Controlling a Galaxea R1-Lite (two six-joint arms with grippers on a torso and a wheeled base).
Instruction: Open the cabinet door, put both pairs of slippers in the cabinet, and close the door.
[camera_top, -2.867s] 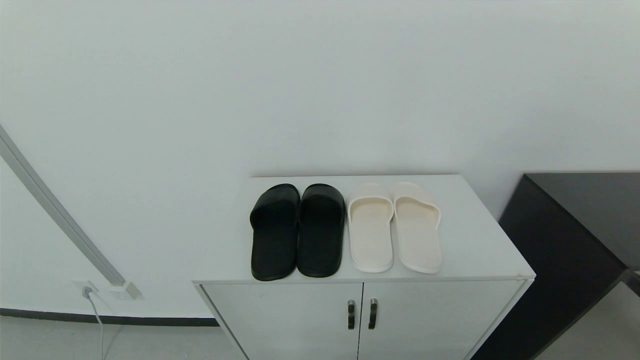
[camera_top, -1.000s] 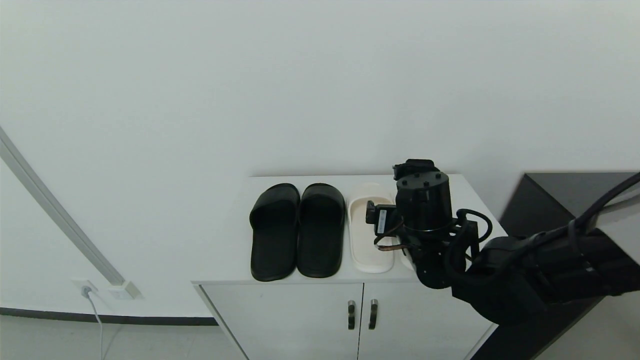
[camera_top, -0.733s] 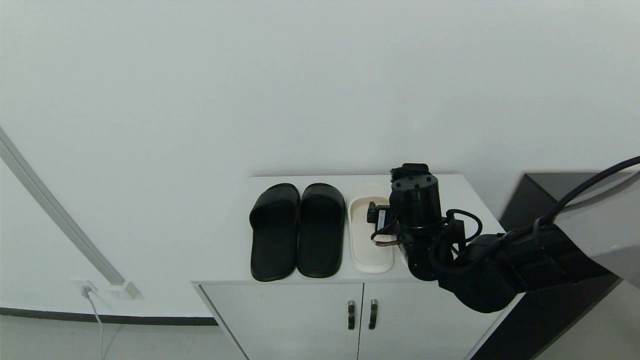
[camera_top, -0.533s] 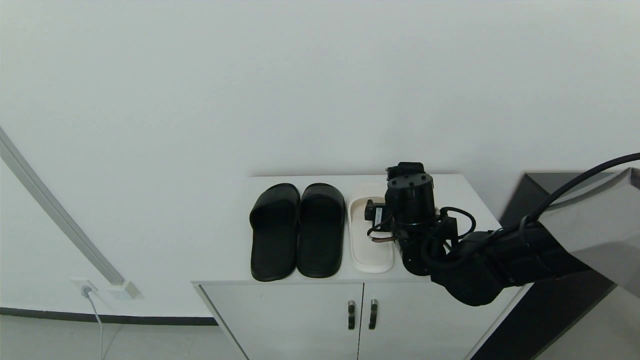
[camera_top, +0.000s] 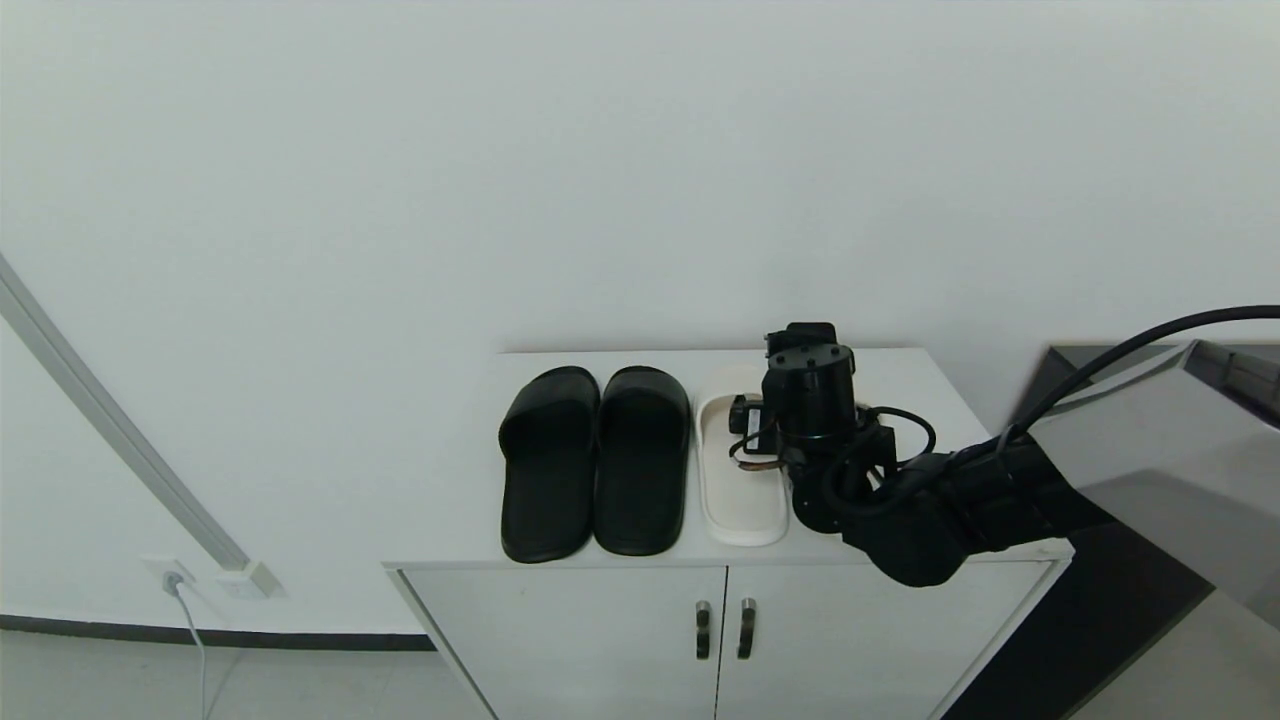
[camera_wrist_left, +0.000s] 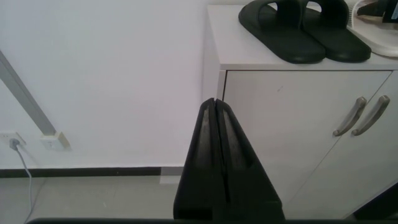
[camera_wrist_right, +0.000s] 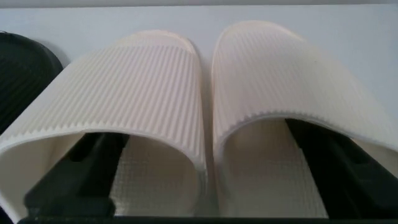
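Cream slippers (camera_wrist_right: 137, 81) atop the white cabinet (camera_top: 900, 375) are entered by the right gripper (camera_wrist_right: 205, 137), whose fingers (camera_wrist_right: 81, 174) are spread wide, one tucked under each strap, with nothing clamped.

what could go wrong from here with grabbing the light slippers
1. The cabinet doors are shut, so a lifted pair has nowhere to go unless the shut left gripper opens one.
2. The right gripper has one finger under each strap of the cream slippers; squeezing them together may let one slide off.
3. The black slippers sit right beside them and could get nudged.
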